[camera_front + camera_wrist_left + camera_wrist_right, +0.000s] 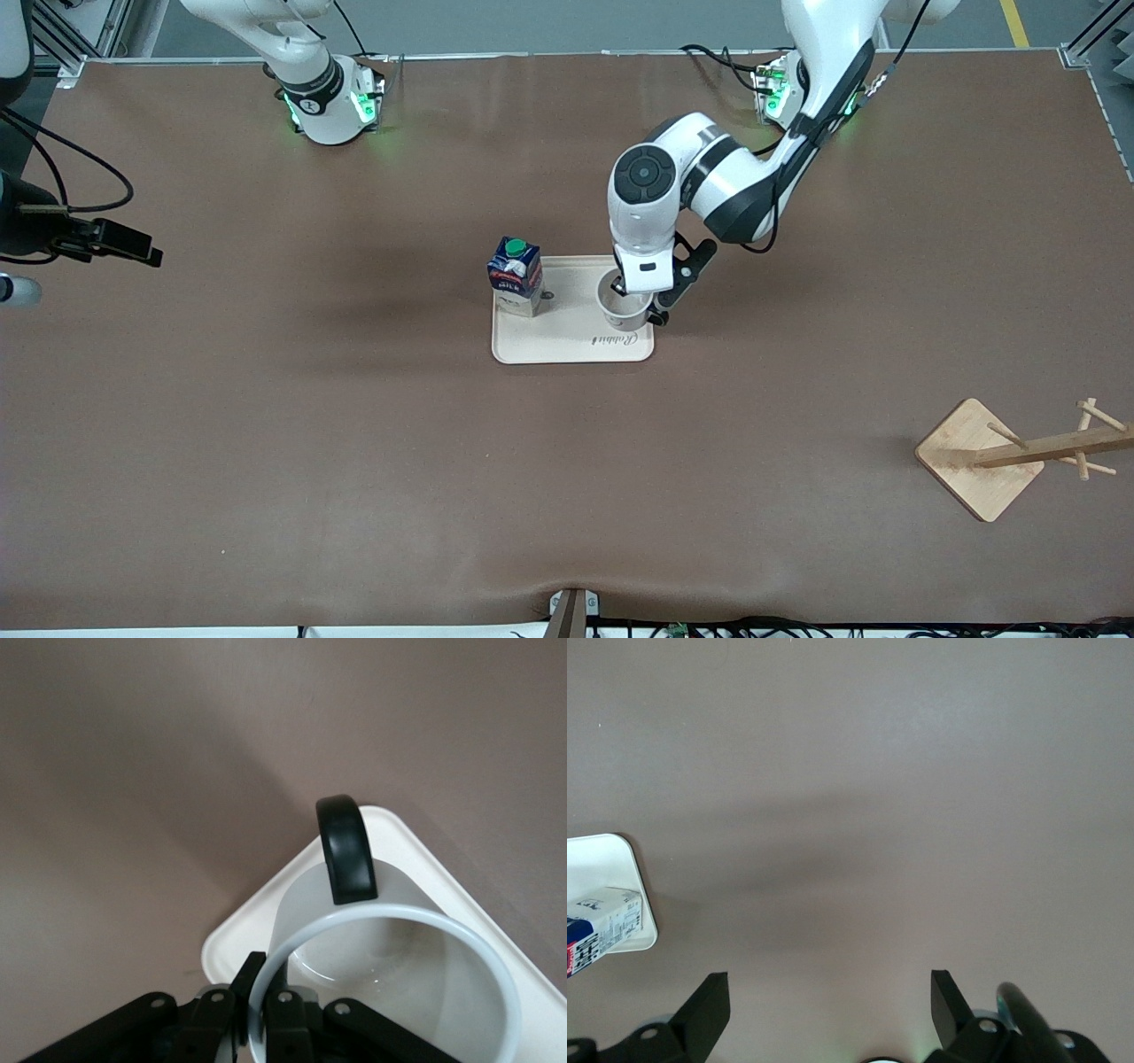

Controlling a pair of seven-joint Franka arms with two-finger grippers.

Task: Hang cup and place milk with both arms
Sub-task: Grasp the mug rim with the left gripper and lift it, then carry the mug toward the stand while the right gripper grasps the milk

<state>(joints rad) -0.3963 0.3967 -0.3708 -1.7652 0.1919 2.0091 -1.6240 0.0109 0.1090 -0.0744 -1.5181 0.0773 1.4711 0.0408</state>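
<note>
This is a robotics lab, not a home or kitchen. Two white arms are bolted at green-lit bases to one long edge of a broad desk covered in plain brown matting, with black cables trailing over it and aluminium framing at its corners. The only household items are test props: a cream tray, a wooden mug stand, a white cup and a milk carton.

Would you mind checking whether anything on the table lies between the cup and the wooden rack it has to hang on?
Nothing visible does. The left gripper is shut on the rim of the cup, which is held above the tray. Bare table runs from there to the rack. The milk stands toward the right arm's end, away from that path.
</note>
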